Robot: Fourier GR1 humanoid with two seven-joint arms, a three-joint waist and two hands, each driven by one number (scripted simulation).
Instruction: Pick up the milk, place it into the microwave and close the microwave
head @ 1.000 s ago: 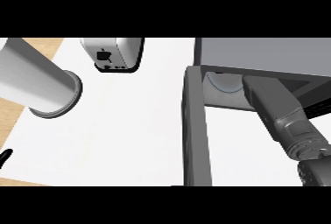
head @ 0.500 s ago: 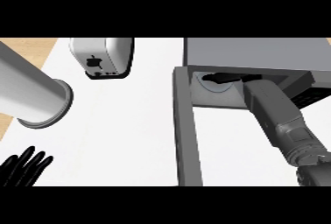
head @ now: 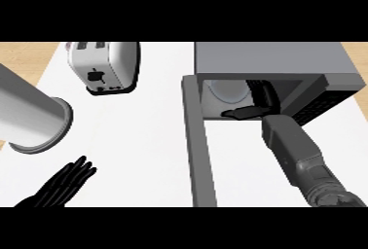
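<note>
The grey microwave (head: 273, 58) stands at the back right with its door (head: 197, 146) swung open toward me. My right forearm reaches over the counter and my right hand (head: 260, 99) is inside the cavity, beside a pale round plate (head: 224, 92). No milk shows in this view; the hand and the cavity's shadow may hide it. Whether those fingers hold anything cannot be seen. My left hand (head: 66, 181) shows at the lower left, open and holding nothing.
A white toaster (head: 104, 65) stands at the back left. A large grey cylinder (head: 28, 121) lies at the left edge. The white counter (head: 151, 136) stretches between it and the open door.
My right hand has drawn back toward the front of the microwave. My left hand has come further up into view at the lower left. The view has shifted, so the microwave and toaster sit lower in it.
</note>
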